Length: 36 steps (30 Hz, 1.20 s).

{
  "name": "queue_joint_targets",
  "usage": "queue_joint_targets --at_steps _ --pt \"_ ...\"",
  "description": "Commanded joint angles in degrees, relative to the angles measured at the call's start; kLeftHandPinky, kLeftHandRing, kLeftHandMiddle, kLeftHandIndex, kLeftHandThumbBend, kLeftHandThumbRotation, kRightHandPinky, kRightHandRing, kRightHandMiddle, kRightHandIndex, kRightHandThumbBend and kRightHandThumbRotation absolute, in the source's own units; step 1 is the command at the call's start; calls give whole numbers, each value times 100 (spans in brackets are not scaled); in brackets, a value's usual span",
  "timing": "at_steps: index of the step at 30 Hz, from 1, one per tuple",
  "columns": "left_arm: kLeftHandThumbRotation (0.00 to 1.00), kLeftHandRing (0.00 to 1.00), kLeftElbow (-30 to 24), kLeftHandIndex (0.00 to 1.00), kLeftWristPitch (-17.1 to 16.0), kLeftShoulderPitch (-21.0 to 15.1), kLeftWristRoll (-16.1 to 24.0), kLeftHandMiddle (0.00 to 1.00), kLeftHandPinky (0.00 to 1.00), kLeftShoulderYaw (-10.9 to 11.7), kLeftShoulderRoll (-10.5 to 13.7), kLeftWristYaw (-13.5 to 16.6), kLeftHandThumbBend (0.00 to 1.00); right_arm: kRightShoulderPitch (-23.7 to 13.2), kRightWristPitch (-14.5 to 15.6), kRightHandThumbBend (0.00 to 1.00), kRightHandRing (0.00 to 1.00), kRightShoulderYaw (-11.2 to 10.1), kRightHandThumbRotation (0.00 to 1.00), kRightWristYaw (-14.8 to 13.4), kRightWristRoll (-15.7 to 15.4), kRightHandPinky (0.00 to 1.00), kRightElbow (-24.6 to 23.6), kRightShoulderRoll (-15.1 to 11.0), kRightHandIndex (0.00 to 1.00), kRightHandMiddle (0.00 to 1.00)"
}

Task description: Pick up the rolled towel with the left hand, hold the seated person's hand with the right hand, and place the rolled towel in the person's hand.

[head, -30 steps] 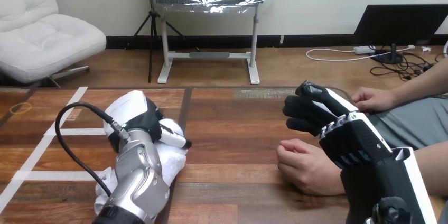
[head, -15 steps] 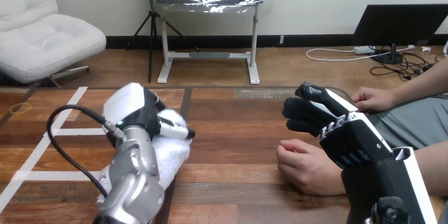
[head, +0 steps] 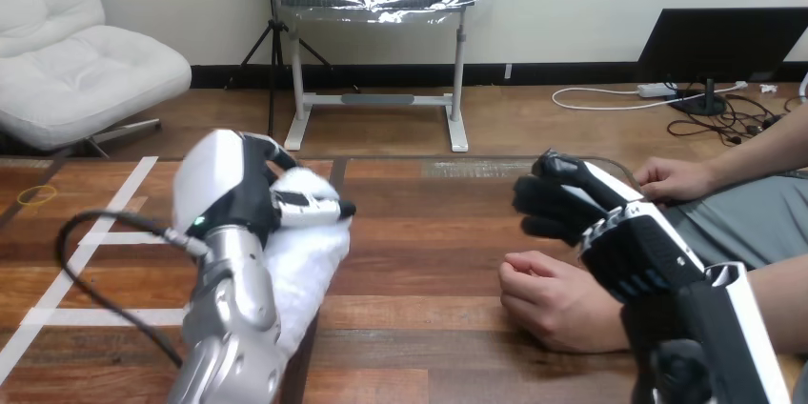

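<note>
left hand (head: 233,196) curled round rolled towel (head: 310,266), beneath palm | right hand (head: 619,232) mostly open, empty

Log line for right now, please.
left robot hand: curled round towel | right robot hand: over person's nearer hand, not holding it | towel handover: not yet done

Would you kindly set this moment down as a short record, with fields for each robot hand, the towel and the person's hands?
left hand: fingers and thumb curled round the rolled towel
rolled towel: white, in the left hand, at the table's left part
right hand: fingers mostly open, holding nothing, beside the person's nearer hand
person's nearer hand: loosely closed, resting on the table, not held
person's farther hand: at the table's right side, just beyond the right hand
task stage: towel gripped; person's hand not yet held
</note>
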Motion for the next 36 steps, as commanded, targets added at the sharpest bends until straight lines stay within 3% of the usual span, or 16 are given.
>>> queue_joint_targets --at_steps 1,13,19,27,36 --pt "0 19 -1069 42 -568 -65 -85 28 12 362 -130 495 70 -593 164 85 82 -348 96 -41 -124 80 18 -62 85 82" --pt "0 26 -1849 43 -1294 274 -334 36 17 646 -232 842 66 -1092 602 93 85 -818 94 -97 -564 85 251 -174 87 85" --pt "0 30 -2098 44 -1728 384 -476 39 21 787 -214 973 65 -1418 658 90 88 -1093 91 -49 -809 87 544 -396 89 88" --pt "0 31 -2208 43 -2602 468 -722 38 23 1001 -149 1158 68 -1917 720 89 88 -1496 83 -124 -1297 85 958 -787 90 90" --pt "0 32 -2166 42 -3379 565 -1190 38 25 1239 -190 1068 65 -2339 980 91 84 -1748 70 -38 -1364 76 1196 -1183 89 88"
